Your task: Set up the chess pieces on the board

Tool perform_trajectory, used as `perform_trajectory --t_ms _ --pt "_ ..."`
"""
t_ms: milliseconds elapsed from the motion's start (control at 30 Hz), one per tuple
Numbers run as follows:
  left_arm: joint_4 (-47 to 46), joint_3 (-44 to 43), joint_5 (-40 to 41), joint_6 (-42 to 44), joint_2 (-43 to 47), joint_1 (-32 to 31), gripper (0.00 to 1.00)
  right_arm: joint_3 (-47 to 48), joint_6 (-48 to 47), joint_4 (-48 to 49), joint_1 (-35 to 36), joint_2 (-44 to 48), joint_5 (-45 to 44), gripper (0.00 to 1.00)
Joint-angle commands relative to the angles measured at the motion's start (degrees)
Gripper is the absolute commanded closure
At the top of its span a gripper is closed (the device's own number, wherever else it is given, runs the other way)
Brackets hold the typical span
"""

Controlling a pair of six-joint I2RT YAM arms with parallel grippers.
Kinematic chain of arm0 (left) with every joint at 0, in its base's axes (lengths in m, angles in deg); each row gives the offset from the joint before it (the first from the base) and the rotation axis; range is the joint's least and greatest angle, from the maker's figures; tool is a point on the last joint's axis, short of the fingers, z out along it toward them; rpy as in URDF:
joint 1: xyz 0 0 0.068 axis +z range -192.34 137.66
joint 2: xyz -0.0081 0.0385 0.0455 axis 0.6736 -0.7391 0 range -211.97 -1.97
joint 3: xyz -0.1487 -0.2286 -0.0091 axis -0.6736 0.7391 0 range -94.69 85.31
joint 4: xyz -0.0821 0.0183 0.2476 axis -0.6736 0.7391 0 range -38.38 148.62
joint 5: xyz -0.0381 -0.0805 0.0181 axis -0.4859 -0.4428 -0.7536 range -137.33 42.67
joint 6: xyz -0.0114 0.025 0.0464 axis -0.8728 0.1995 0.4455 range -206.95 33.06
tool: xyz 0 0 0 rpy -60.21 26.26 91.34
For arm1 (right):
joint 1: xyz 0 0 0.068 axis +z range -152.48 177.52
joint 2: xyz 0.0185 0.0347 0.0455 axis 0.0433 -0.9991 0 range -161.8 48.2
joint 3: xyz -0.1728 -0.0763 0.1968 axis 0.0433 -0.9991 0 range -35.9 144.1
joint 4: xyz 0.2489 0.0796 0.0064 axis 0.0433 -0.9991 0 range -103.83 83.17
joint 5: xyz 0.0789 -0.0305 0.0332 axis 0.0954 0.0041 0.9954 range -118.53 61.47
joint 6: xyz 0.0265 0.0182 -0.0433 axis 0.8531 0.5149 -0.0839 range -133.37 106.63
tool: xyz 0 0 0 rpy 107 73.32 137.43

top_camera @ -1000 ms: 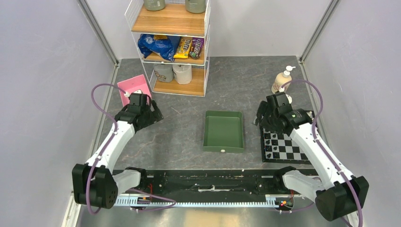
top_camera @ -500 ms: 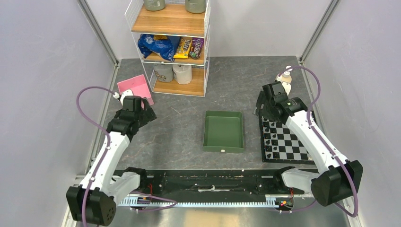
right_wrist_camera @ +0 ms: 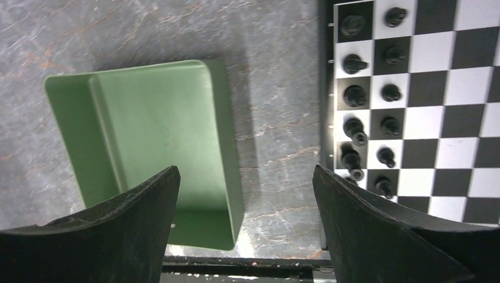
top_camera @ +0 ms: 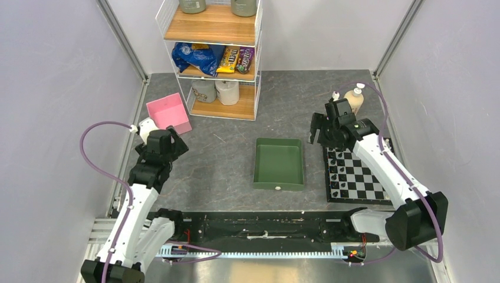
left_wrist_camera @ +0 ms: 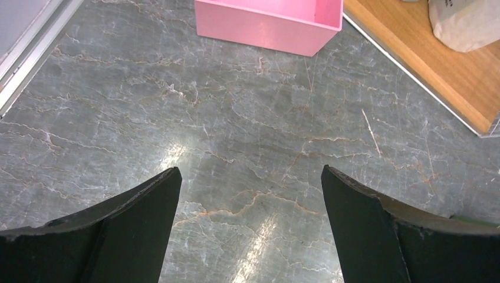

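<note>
We mark the right gripper (right_wrist_camera: 244, 233) as spread wide, nothing between its fingers. It hangs above the grey table (right_wrist_camera: 277, 118), and its wrist view shows the green tray (right_wrist_camera: 147, 118) on one side and the board (right_wrist_camera: 448, 88) on the other. The board lies flat on the table's right side, just beside the tray and apart from it. The chess pieces (right_wrist_camera: 354, 93) we can make out are black and stand in two files along the board edge nearest the tray. A few look tilted or paired, too small for us to tell. The left gripper (left_wrist_camera: 250, 230) is spread too, holding nothing, over the table near the pink box (left_wrist_camera: 268, 20) and the wooden shelf (left_wrist_camera: 424, 65). A soap bottle (top_camera: 354, 99) stands beyond the board's far end.
</note>
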Motion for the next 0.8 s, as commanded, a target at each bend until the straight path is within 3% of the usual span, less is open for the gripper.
perform_trajectory --t_ms 0,167,400,600,767 --pt "-3.82 0.78 2.56 -2.23 1.64 -0.03 0.04 1.79 -2.07 3.92 -0.23 -0.50 10.05 0.09" --pt "-4.29 1.20 2.82 -2.94 2.06 -0.03 0.04 0.55 -2.50 8.46 -0.14 -0.19 17.93 0.03" --pt "-5.17 2.27 2.92 -3.26 2.64 -0.03 0.04 0.35 -1.61 13.65 1.15 -2.81 31.48 0.03" --pt "-5.25 2.97 4.29 -3.79 2.90 -0.04 0.04 2.80 -5.05 10.35 7.57 -6.86 28.79 0.03" --pt "-5.10 3.15 8.20 -8.40 2.87 -0.03 0.04 3.41 -8.00 9.05 11.74 -7.99 20.10 0.03"
